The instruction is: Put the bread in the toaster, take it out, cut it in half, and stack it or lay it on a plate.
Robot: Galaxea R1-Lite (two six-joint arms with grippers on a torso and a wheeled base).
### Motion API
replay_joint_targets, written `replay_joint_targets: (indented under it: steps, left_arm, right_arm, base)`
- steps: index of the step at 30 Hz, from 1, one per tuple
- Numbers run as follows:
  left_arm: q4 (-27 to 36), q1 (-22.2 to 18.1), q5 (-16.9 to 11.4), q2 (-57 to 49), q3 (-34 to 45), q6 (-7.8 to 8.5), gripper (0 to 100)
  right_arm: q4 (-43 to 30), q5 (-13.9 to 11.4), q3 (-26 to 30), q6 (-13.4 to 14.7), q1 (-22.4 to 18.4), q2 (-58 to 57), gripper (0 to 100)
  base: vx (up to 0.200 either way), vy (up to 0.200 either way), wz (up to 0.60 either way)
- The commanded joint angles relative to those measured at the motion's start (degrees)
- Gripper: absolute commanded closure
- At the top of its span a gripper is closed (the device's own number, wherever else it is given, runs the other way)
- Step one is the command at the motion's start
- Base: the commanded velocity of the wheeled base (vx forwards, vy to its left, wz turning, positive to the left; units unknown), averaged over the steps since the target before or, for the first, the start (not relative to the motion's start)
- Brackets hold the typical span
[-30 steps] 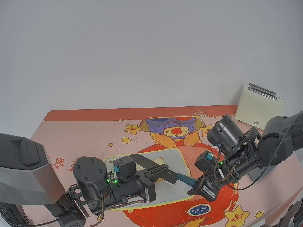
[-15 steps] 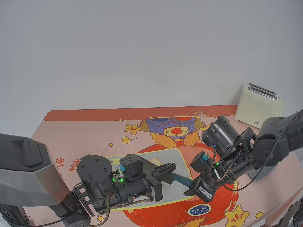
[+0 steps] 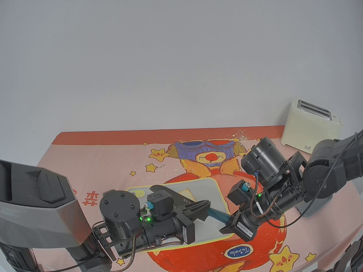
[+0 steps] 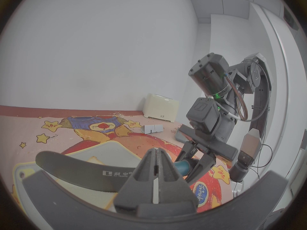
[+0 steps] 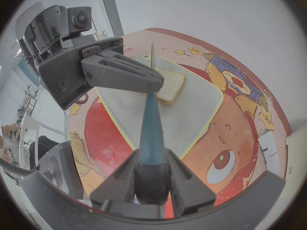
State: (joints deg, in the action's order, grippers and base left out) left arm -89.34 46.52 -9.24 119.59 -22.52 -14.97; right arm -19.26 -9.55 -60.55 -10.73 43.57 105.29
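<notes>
2 grippers meet over the cutting board [image 3: 211, 191]: the right gripper [image 5: 152, 173] is clenched around the teal handle of the knife [image 5: 151, 128], whose blade reaches over the bread [image 5: 171, 83]. The left gripper [image 4: 155, 155] has its fingers pressed together with nothing between them and crosses the knife where blade meets handle, though contact cannot be told. The 1 slice of bread lies flat on the board, and the toaster [image 3: 310, 127] stands well apart at the table's far right corner, with a small grey box [image 4: 153, 128] near it on the cartoon-printed cloth [image 3: 113, 159].
</notes>
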Motion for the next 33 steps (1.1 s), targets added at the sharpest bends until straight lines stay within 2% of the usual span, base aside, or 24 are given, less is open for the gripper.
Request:
replay_joint_targets:
  steps: [1,33]
  left_arm:
    - [-0.7,0.0,0.0,0.4,0.1,-0.06,100]
    - [-0.7,0.0,0.0,1.3,0.5,0.03,100]
  right_arm:
    - [0.0,0.0,0.0,0.0,0.0,0.0,100]
    - [0.0,0.0,0.2,0.0,0.1,0.3,100]
  base:
    - [0.000,0.000,0.00]
    - [0.000,0.000,0.00]
